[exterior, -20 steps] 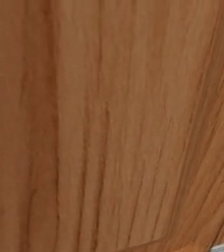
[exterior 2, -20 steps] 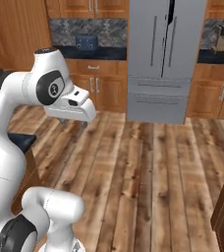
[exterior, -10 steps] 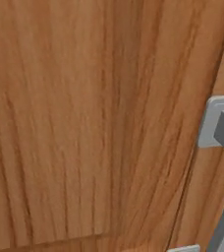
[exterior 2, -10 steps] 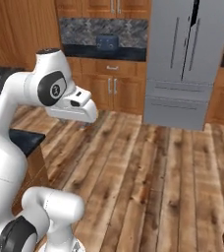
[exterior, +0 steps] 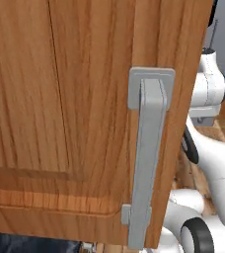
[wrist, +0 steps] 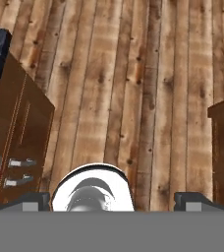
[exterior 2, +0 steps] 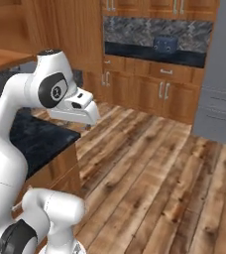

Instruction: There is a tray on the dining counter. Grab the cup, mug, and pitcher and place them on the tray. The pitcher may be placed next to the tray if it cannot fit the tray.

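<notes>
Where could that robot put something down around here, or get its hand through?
The black counter beside the arm has a bare dark patch near its corner. The wood floor lies open between that counter and the far cabinets. On the left it is tight: a cabinet door and its grey handle stand close against the camera.

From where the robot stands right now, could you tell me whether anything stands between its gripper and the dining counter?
Nothing visible does: the gripper hangs over bare wooden floor, the black dining counter just beside the arm. No vessel or tray is visible.
</notes>
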